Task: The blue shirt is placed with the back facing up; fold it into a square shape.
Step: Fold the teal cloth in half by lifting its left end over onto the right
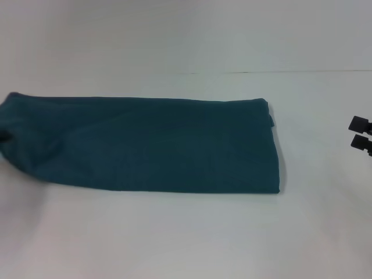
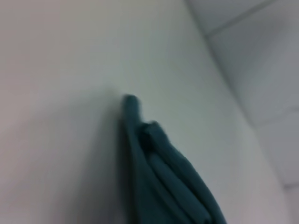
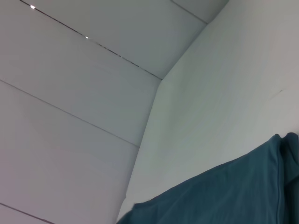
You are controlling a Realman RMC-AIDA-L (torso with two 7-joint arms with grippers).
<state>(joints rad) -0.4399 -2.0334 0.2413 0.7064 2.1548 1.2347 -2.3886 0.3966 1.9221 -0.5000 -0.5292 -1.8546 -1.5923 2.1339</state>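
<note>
The blue shirt (image 1: 151, 142) lies on the white table as a long folded band, running from the left edge to right of centre. Its left end (image 1: 17, 133) looks bunched and slightly raised. A dark bit at that end, on the picture's left edge, may be my left gripper (image 1: 3, 138). The left wrist view shows stacked folds of the shirt (image 2: 159, 177) close up. My right gripper (image 1: 361, 133) hovers at the far right edge, apart from the shirt's right end, open with nothing between its fingers. A corner of the shirt (image 3: 224, 196) shows in the right wrist view.
The white table (image 1: 186, 232) stretches in front of and behind the shirt. A pale wall (image 1: 186, 35) rises behind the table's back edge. Grey panels with seams (image 3: 70, 93) show past the table in the right wrist view.
</note>
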